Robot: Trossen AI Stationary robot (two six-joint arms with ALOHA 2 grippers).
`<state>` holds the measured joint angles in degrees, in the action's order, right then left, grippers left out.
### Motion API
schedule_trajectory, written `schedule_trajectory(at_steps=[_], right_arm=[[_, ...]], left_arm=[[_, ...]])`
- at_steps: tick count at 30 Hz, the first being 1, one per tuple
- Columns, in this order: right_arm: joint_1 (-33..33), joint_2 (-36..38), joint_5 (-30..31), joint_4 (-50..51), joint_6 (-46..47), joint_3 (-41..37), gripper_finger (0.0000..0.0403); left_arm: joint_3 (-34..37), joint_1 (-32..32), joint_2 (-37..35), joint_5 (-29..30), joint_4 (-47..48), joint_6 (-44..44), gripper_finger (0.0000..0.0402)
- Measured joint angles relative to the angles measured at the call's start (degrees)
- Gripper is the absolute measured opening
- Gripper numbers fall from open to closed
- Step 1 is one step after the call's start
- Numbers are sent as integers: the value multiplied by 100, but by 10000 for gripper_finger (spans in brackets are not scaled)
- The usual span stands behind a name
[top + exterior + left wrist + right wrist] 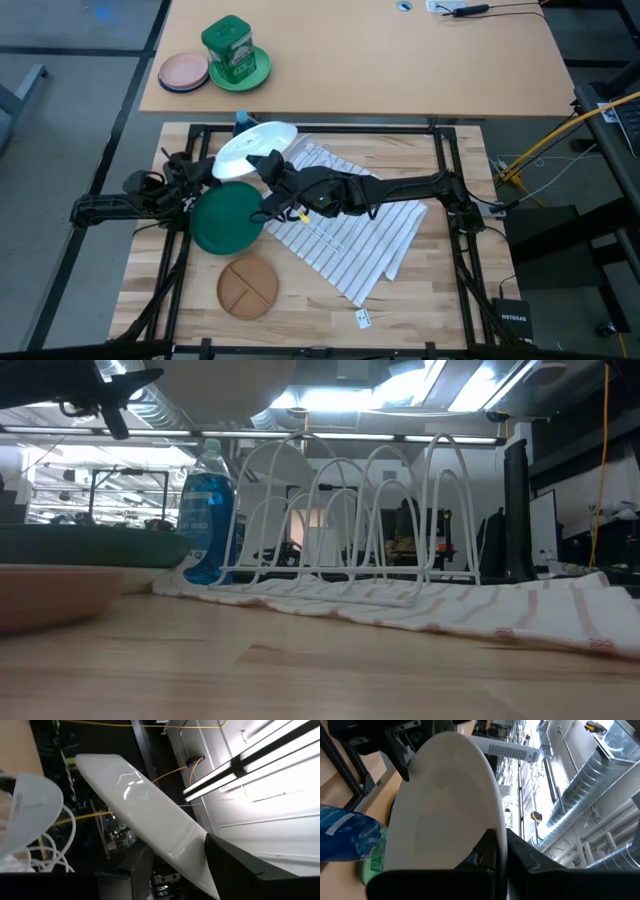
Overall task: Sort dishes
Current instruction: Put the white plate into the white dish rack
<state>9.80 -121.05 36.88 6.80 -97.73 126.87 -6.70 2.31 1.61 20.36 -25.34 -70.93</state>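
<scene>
A robotics lab: exposed ceiling ducts [600, 785], strip lights [250, 765], loose yellow cables [560, 135].

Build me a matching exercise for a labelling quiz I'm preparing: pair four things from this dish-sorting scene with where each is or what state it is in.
Things:
1. white plate
2. dark green plate
3. tan divided plate
4. dish rack

Places or states:
A. standing on the striped towel
B. held up in the air by the right gripper
C. lying flat, nearest the table's front edge
D. lying flat, between the white and tan plates

Pairs: 1-B, 2-D, 3-C, 4-A
</scene>
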Motion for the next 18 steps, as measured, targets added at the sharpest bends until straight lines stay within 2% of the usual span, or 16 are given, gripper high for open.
schedule_trajectory(at_steps=[11, 18], right_arm=[[39, -7, -269, 670, 473, -6, 14], [221, -31, -405, 925, 628, -22, 14]], left_arm=[[0, 0, 2, -53, 842, -1539, 168], [0, -9, 3, -174, 1395, -2074, 168]])
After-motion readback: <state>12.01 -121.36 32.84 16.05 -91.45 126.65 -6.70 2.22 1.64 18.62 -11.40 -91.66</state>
